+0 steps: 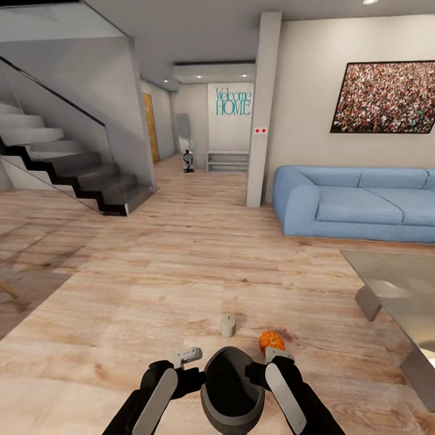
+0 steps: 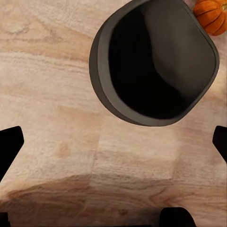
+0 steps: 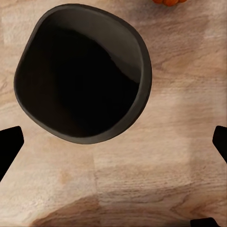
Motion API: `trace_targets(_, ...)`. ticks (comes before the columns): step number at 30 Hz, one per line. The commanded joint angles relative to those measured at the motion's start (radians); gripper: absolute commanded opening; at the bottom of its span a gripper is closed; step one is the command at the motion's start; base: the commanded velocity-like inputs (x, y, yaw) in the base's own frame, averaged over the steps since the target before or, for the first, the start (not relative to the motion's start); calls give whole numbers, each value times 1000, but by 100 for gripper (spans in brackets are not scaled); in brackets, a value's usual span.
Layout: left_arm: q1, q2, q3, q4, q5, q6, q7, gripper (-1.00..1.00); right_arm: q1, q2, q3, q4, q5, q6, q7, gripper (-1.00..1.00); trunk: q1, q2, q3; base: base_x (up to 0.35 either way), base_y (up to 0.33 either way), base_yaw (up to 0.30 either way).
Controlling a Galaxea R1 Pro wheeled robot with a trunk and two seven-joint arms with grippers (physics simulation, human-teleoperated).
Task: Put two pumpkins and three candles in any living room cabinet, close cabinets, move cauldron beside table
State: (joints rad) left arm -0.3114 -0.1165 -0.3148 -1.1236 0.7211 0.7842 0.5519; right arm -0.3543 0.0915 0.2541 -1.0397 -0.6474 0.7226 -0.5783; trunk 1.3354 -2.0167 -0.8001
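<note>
Both grippers sat low at our front, the left gripper (image 1: pixel 188 356) and the right gripper (image 1: pixel 279 355) flanking the cauldron (image 1: pixel 232 386) — and both wrist views showed the dark fingertips set wide at the edges of the frame, spread apart with nothing between them but floor (image 1: pixel 151 272). We held nothing.

The cauldron stood open-mouthed on the boards right between our arms. Just beyond it a candle (image 1: pixel 228 325) stood upright, and a pumpkin (image 1: pixel 271 342) lay near our right gripper, a little apart from the cauldron's rim. No cabinet was to be seen from here; the glass table (image 1: pixel 393 284) stood off to our right, by the blue sofa (image 1: pixel 356 202).

What could have gone wrong? We judged the crowding the chief risk — a reach for the pumpkin could knock the cauldron, or a careless forearm could send the round pumpkin rolling. The stubby candle could have tipped if nudged at the top.

On views: the head camera gave us the candle and the room. The left wrist view showed the pumpkin (image 2: pixel 211 15) plainly beside the cauldron (image 2: pixel 156 61); the right wrist view caught just a sliver of the pumpkin (image 3: pixel 169 1) past the cauldron (image 3: pixel 82 73).
</note>
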Motion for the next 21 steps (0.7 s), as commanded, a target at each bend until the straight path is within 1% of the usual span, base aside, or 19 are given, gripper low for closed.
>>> trace_targets(1, 0, 0, 0, 2, 0, -1, -1, 100, 0, 0, 0, 0, 0, 0, 0, 100, 4, -7, -3, 0, 0, 0)
trace_targets(8, 0, 0, -1, 9, -2, -2, -4, 100, 0, -9, 0, 0, 0, -2, 0, 100, 31, -56, -25, 0, 0, 0)
trace_targets(16, 0, 0, -1, 10, -2, -2, -8, 100, 0, -9, -3, 0, 0, -3, 0, 100, 61, -112, -50, 0, 0, 0)
trace_targets(21, 0, 1, -1, 10, -2, -2, -10, 100, 0, -9, -4, 0, -1, -3, 0, 100, 81, -147, -62, 0, 0, -116)
